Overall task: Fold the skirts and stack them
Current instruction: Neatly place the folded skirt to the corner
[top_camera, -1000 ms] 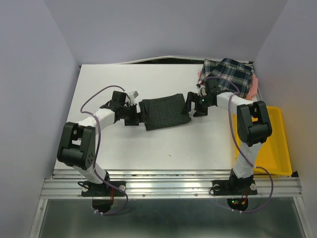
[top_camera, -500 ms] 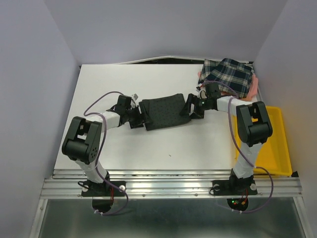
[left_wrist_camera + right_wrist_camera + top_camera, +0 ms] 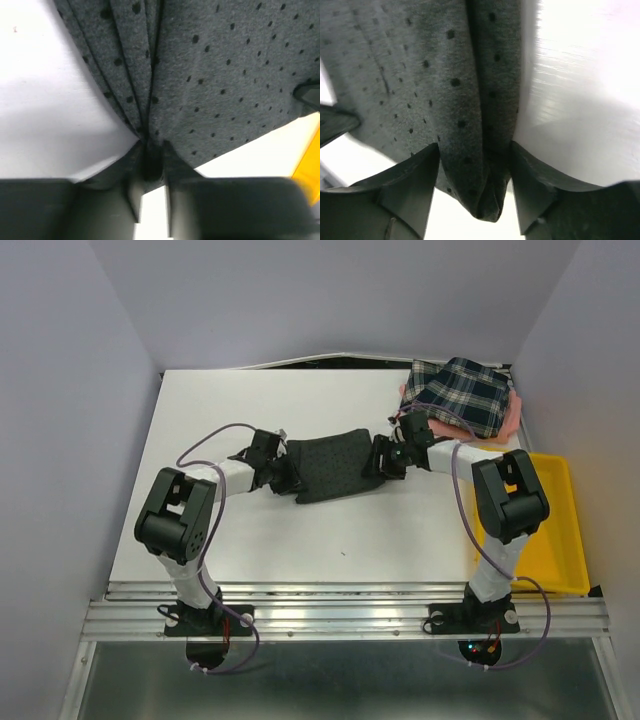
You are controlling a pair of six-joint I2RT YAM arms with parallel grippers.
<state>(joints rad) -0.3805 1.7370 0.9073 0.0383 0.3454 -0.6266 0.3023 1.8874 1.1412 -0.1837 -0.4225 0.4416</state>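
1 claw is gripping the charcoal-black dotted cloth skirt [image 3: 333, 467], which is lying flat at the middle of the white table [image 3: 300, 530] in the top view. The left gripper [image 3: 283, 472] is pinching a gathered fold at its left edge, and the right gripper [image 3: 380, 458] is closing on its right edge. The navy-green-white plaid cloth skirt [image 3: 462, 395] is sitting on the pink cloth skirt [image 3: 512, 415] at upper right. For a clean fold, the 2 arms should probably be lifting evenly, keeping the cloth taut and its edges aligned.
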